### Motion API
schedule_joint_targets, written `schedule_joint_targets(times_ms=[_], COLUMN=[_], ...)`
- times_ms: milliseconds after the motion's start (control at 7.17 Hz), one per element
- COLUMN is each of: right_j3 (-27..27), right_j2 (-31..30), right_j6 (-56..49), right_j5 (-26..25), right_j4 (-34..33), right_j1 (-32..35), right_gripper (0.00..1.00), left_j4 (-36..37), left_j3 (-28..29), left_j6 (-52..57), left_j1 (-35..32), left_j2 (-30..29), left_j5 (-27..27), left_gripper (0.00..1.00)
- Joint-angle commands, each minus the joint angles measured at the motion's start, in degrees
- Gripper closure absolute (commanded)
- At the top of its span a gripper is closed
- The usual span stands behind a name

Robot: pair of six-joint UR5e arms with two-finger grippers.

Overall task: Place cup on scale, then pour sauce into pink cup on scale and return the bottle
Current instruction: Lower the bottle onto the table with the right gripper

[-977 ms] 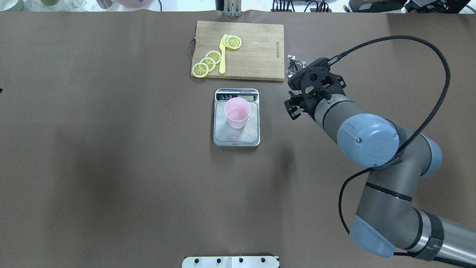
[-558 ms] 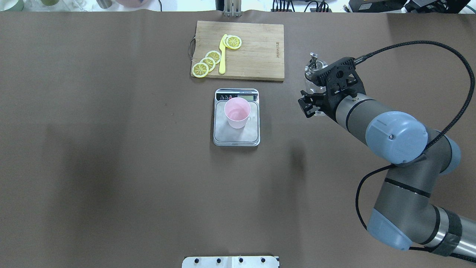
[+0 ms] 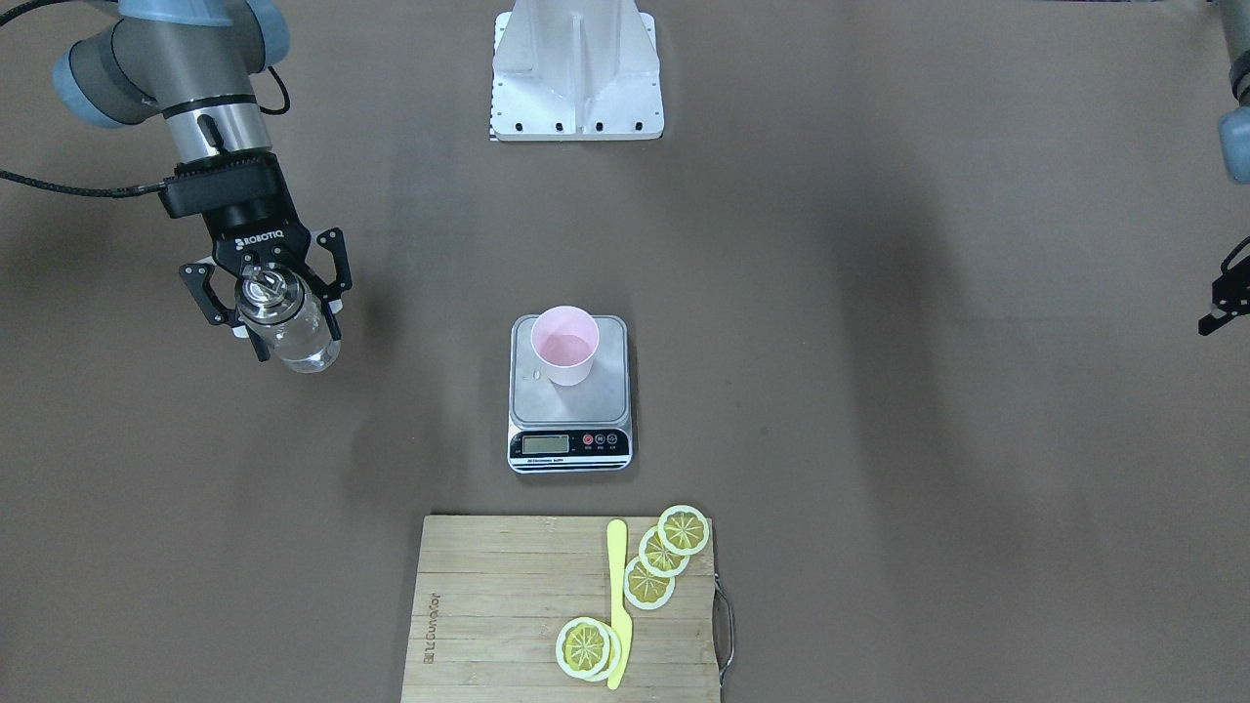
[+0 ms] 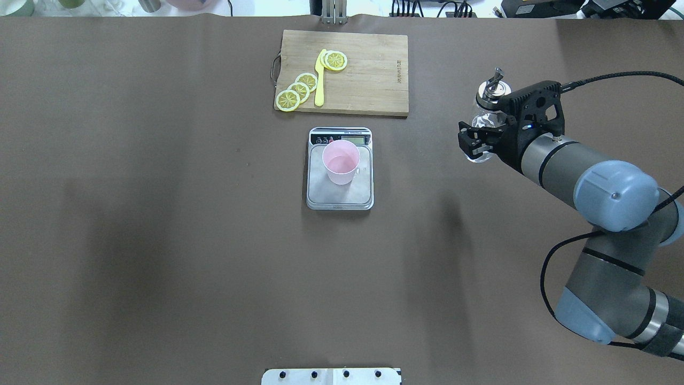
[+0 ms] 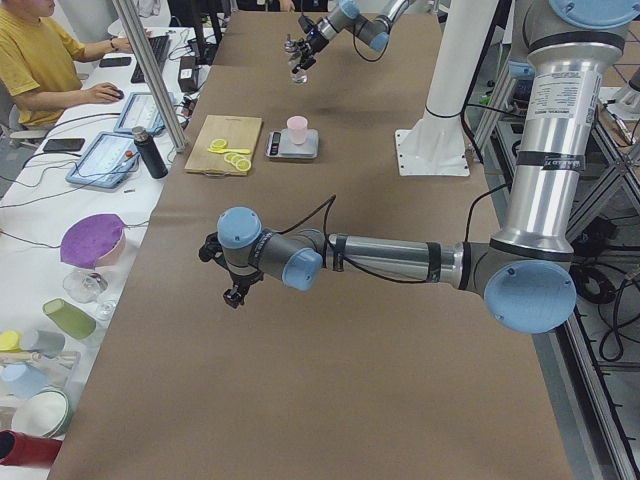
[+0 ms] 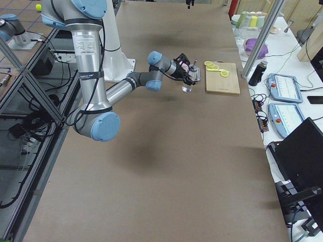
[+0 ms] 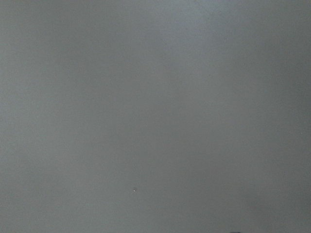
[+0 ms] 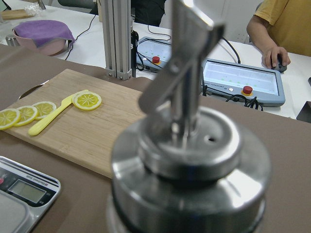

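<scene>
Left end effector (image 5: 234, 297) open, out over bare tabletop (image 4: 160, 214); mid-tabletop, pink cup (image 4: 341, 163) upright on scale (image 4: 340, 195), near bamboo cutting board (image 4: 368, 75); well right, right end effector (image 4: 473, 143) clamped around clear glass bottle (image 4: 487, 109), held off the tabletop.

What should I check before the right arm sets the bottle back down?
1. The right gripper is shut on the bottle: ok.
2. The bottle hangs above the table, away from the scale and the cutting board: ok.
3. The cup stands upright on the scale: ok.
4. Enough poured into the cup: cannot tell.
5. The left gripper is far off to the side: ok.
</scene>
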Motion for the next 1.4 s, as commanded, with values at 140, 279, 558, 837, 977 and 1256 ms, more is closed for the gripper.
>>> schedule_joint_targets(times_ms=[140,279,558,837,977,1256], right_j3=[-9.9,-9.6,-9.4,-9.3,-9.2,-9.7], right_j2=[-1.5,-2.4,-3.3,-3.5,-3.7,-4.9], right_j6=[0.7,1.4,4.0,4.7,4.7,4.6], right_j5=[-0.5,-1.2,-3.8,-7.3,-7.8,-8.0], right_j4=[14.5,14.6,14.7,14.7,14.7,16.6], right_j1=[-0.1,-0.1,-2.3,-5.9,-6.7,-7.8], right_gripper=[0.88,0.88,0.88,0.88,0.88,0.88], left_j4=[0.1,0.1,0.1,-0.3,-0.2,-0.3], left_j3=[-2.5,-2.8,-3.0,-3.5,-5.0,-5.6], left_j6=[0.0,0.0,0.0,0.0,0.0,0.0], left_j1=[0.0,0.0,0.0,0.0,0.0,0.0], left_j2=[1.3,1.3,1.4,2.6,3.8,4.7], left_j5=[0.2,0.3,0.3,0.5,0.6,0.6], left_gripper=[0.17,0.17,0.17,0.17,0.17,0.17])
